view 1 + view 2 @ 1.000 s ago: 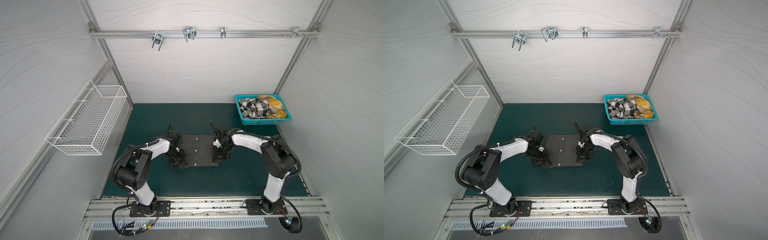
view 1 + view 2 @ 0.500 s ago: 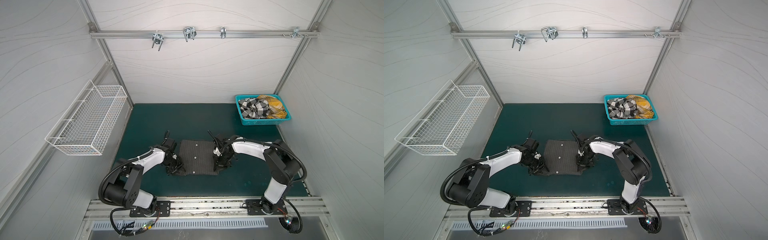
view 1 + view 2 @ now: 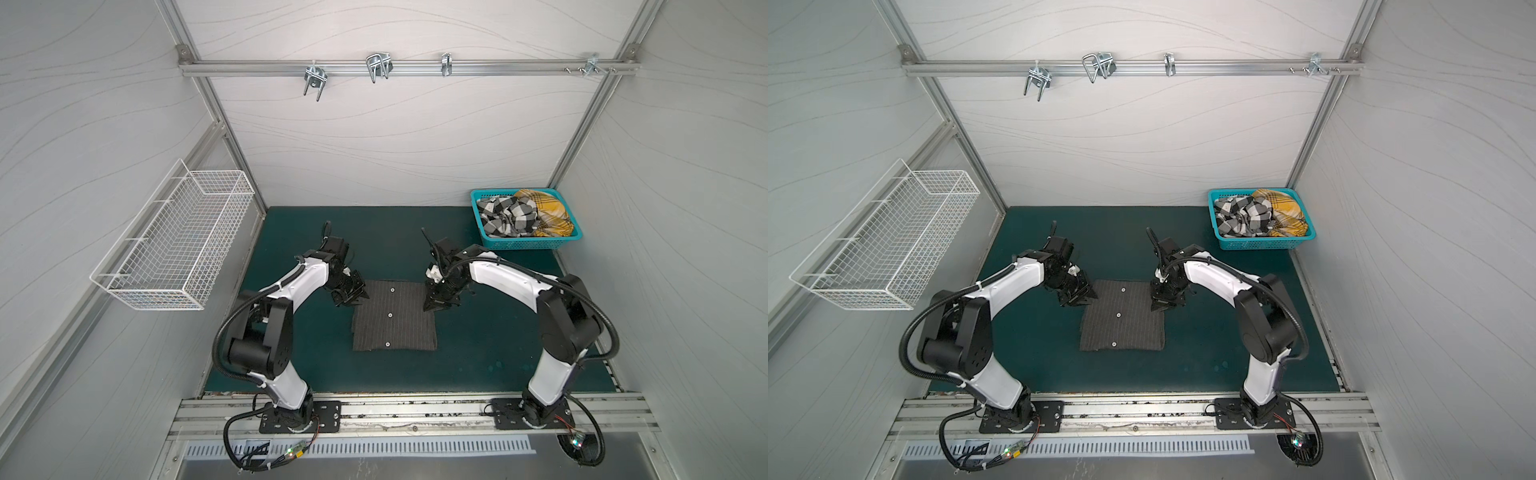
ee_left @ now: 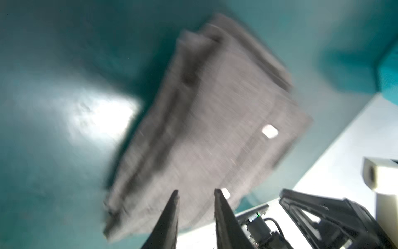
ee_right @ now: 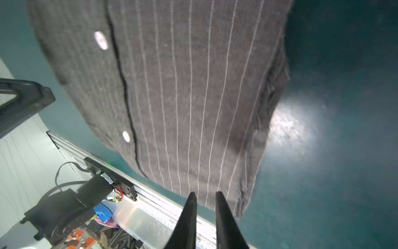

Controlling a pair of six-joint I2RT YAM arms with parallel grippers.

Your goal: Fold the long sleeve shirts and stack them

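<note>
— While the folded pinstriped shirt (image 3: pixel 392 318) lies flat mid-counter (image 3: pixel 291 232), is there room at its edges?
— Bare counter all round. The left claw (image 4: pixel 196 191) and the right claw (image 5: pixel 205 193) stand at its far corners, both narrow and empty. Only the top views show the checked shirt (image 3: pixel 505 216) and the yellow shirt (image 3: pixel 548 212) in the basket (image 3: pixel 490 243), back right.

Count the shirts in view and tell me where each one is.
3. The charcoal pinstriped shirt lies folded flat on the green table; the black-and-white check shirt and the mustard plaid shirt are crumpled together in the teal basket. Others may be hidden underneath them.
</note>
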